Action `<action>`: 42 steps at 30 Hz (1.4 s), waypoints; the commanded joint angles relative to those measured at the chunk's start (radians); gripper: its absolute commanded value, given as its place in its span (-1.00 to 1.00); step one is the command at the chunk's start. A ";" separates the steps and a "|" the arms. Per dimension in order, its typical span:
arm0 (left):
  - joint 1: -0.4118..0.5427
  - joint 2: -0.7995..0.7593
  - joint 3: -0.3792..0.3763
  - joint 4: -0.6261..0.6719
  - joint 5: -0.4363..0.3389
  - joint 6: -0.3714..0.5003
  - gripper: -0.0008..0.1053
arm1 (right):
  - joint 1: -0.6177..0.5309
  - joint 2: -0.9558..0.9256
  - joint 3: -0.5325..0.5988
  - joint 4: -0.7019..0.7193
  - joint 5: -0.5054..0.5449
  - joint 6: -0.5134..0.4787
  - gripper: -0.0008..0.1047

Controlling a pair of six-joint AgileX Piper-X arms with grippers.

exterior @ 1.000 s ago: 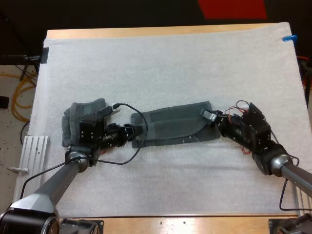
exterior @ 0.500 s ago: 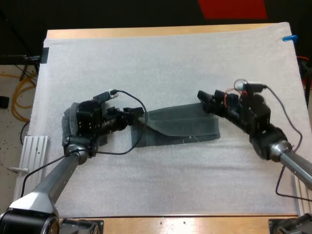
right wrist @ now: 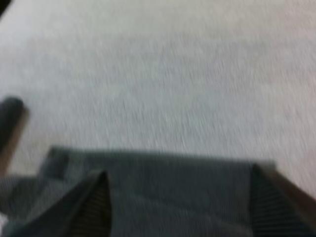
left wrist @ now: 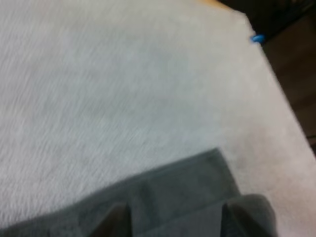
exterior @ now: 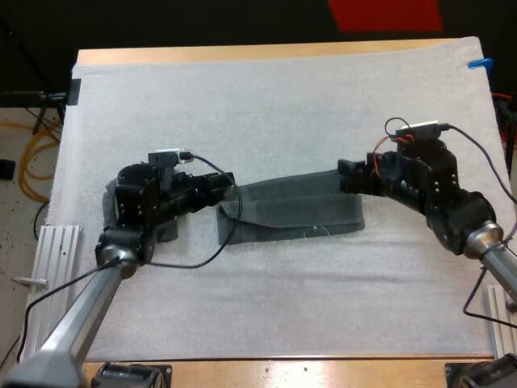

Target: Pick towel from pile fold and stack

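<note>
White mat (exterior: pixel 275 97) over wooden table (exterior: pixel 242 53), seen from above. Dark grey-green towel (exterior: pixel 299 212) at centre of frame, laid as a narrow folded strip. Long axis left to right, right end tilted slightly toward the upper edge, one short end toward each arm. Left gripper (exterior: pixel 222 192) at the strip's left end, right gripper (exterior: pixel 347 176) at its right end. Wrist views: fingers (left wrist: pixel 116 219) of each pair set well apart, cloth flat between them and not pinched, so both judged open, gripping nothing. Crumpled towel (exterior: pixel 109 212) at centre left, partly beneath the left arm. Likely hazards: upper layer snagging on a fingertip during withdrawal, pulling the fold open; uneven motion at the two ends, skewing the strip and misaligning its edges for the following fold.
</note>
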 commanded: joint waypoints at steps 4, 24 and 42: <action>0.000 -0.147 -0.009 0.114 -0.005 0.118 -0.22 | -0.002 -0.049 -0.033 0.151 0.005 -0.027 -0.44; 0.000 -0.595 -0.149 0.944 -0.215 0.409 0.26 | 0.076 -0.064 -0.229 0.580 -0.083 -0.071 -0.99; 0.000 -0.599 -0.149 1.086 -0.211 0.434 0.26 | 0.198 0.386 -0.432 0.679 -0.113 -0.042 -0.99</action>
